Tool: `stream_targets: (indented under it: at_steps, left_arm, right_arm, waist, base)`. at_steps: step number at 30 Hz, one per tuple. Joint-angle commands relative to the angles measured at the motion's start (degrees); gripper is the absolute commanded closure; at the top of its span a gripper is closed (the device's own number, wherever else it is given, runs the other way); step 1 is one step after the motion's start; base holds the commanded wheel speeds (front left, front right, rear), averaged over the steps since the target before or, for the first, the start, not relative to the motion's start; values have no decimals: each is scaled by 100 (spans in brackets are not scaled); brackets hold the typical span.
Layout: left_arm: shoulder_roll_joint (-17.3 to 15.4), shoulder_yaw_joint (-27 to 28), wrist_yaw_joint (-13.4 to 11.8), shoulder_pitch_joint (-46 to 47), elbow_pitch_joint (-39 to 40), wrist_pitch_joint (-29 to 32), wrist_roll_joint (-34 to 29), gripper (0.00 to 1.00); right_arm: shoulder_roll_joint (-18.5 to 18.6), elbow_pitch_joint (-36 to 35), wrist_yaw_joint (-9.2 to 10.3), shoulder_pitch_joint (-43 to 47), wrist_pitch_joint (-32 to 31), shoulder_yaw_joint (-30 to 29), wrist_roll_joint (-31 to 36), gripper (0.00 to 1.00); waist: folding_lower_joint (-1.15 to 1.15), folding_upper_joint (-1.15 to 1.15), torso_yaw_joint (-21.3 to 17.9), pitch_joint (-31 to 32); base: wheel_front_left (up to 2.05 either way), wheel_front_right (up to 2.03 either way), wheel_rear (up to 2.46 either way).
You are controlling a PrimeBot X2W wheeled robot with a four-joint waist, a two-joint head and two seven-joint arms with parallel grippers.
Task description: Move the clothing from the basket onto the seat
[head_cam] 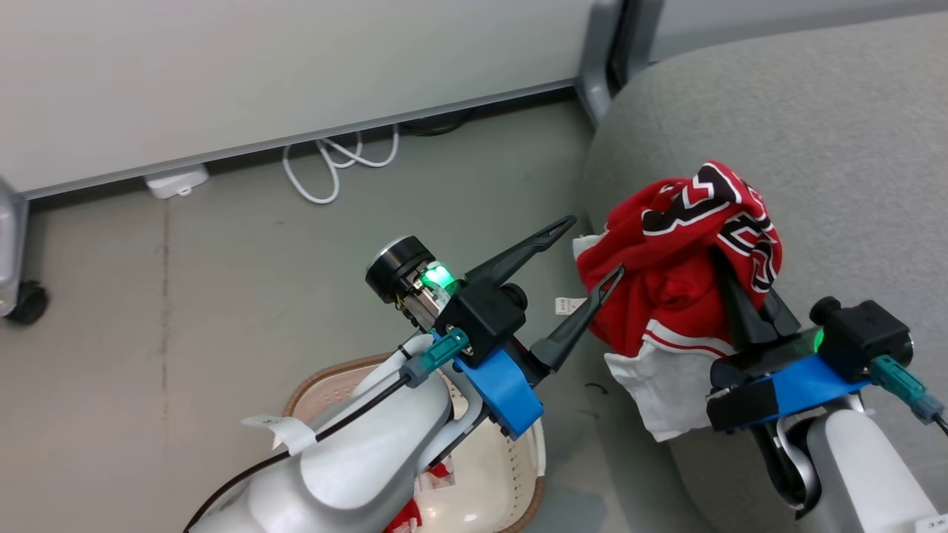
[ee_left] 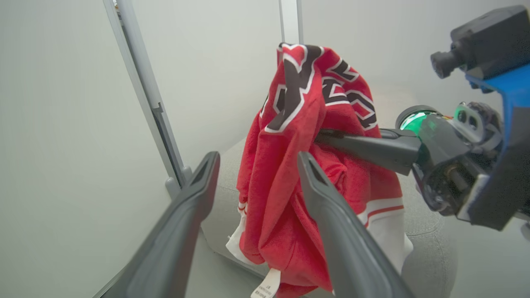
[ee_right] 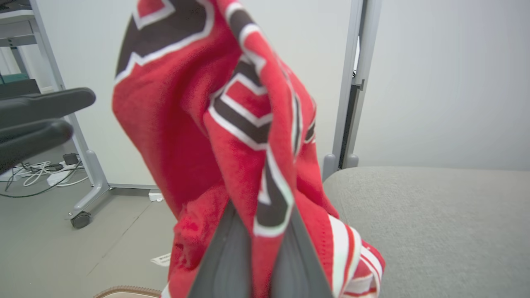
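Observation:
A red piece of clothing (head_cam: 678, 274) with black-and-white lettering hangs bunched over the left edge of the grey seat (head_cam: 815, 133). My right gripper (head_cam: 740, 292) is shut on it, and its fingers (ee_right: 225, 256) pinch a fold of the clothing (ee_right: 186, 136) above the seat (ee_right: 434, 223). My left gripper (head_cam: 589, 252) stands open just left of the clothing, holding nothing. Its two fingers (ee_left: 194, 194) are spread in front of the clothing (ee_left: 285, 194). The basket (head_cam: 326, 381) sits on the floor under my left arm, with more red fabric (head_cam: 437, 474) inside.
A grey partition wall runs along the back, with a metal post (head_cam: 598, 66) at the seat's corner. A white cable (head_cam: 333, 166) and a white plug box (head_cam: 176, 181) lie on the floor by the wall. A caster wheel (head_cam: 28, 303) stands at far left.

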State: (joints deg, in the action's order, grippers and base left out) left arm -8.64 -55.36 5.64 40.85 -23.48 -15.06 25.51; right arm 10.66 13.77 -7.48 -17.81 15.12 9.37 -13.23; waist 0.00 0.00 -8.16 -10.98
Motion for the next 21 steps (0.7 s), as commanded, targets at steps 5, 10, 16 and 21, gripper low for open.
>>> stream_targets:
  at_steps: [5,10,16,21]
  left_arm:
    - [33,-53,37,-73,-11,-17,-76,0]
    - [61,-92,63,-80,-48,-17,-100,0]
    - [86,-77,77,-84,-69,-17,-127,0]
    - [47,-14,83,-104,-70,-17,-131,0]
  right_arm:
    - [-83,-85,-3,214,6,-233,59,100]
    - [-158,-138,-3,365,6,-417,101,100]
    - [-234,-173,-3,520,6,-582,105,100]
    - [-304,-213,-3,498,6,-628,105,100]
  waist:
    - [0,0,-379,-79]
    - [0,0,-611,-135]
    - [0,0,-777,-168]
    - [0,0,-845,-194]
  base:
    - [0,0,0]
    - [0,0,0]
    - [0,0,0]
    - [0,0,0]
